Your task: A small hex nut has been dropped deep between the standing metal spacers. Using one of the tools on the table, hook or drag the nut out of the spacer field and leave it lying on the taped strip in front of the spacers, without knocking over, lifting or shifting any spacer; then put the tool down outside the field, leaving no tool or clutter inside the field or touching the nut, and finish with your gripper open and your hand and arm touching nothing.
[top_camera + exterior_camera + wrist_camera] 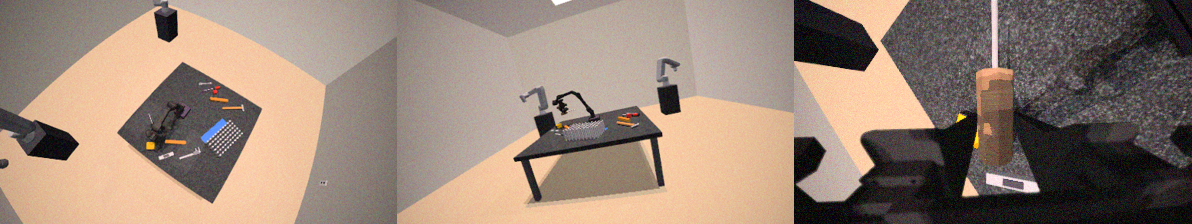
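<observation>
My gripper point(154, 134) point(563, 109) point(995, 116) is shut on the brown handle of a hook tool point(995, 117) and holds it raised above the dark table top point(191, 180). The tool's thin pale rod point(994, 30) point(150, 118) point(570, 110) sticks out from the handle, away from the fingers. The field of standing metal spacers point(228, 137) point(584, 130) is to the right of the gripper, with the blue taped strip point(214, 130) along its near side. All spacers that I can see stand upright. The hex nut is too small to make out.
A yellow block point(150, 146) point(960, 118), an orange tool point(175, 142), a white tag point(165, 156) point(1012, 183) and a grey wrench point(190, 155) lie near the gripper. More tools point(218, 100) and a hammer point(234, 107) lie at the far side. Black pedestals point(165, 24) stand on the floor.
</observation>
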`<control>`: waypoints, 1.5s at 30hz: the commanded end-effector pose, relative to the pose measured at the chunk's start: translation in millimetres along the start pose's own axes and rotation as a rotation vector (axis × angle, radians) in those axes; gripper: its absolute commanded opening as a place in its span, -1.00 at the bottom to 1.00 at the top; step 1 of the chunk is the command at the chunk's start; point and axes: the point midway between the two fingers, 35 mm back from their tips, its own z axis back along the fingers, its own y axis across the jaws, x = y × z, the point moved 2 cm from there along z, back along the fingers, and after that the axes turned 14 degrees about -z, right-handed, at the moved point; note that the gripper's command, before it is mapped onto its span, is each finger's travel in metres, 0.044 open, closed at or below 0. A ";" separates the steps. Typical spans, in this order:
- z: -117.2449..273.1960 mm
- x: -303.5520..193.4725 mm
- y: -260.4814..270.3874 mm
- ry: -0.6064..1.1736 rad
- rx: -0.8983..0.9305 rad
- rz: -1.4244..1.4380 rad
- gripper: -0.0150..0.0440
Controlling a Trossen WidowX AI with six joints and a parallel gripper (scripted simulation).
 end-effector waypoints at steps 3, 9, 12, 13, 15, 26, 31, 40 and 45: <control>9.1 -5.8 -10.3 0.020 0.003 0.063 -0.49; 25.8 -22.9 -43.7 0.078 0.015 0.231 -0.49; 34.4 -30.2 -60.9 0.109 0.020 0.321 -0.49; 37.2 -32.4 -66.8 0.119 0.022 0.352 -0.49; 42.8 -36.5 -78.5 0.140 0.026 0.412 -0.49; 73.1 -50.0 -146.1 0.254 0.054 0.753 -0.49; 86.1 -51.0 -177.4 0.306 0.070 0.910 -0.49; 107.5 -44.8 -233.2 0.400 0.104 1.192 -0.49; 118.1 -37.2 -263.2 0.452 0.126 1.349 -0.49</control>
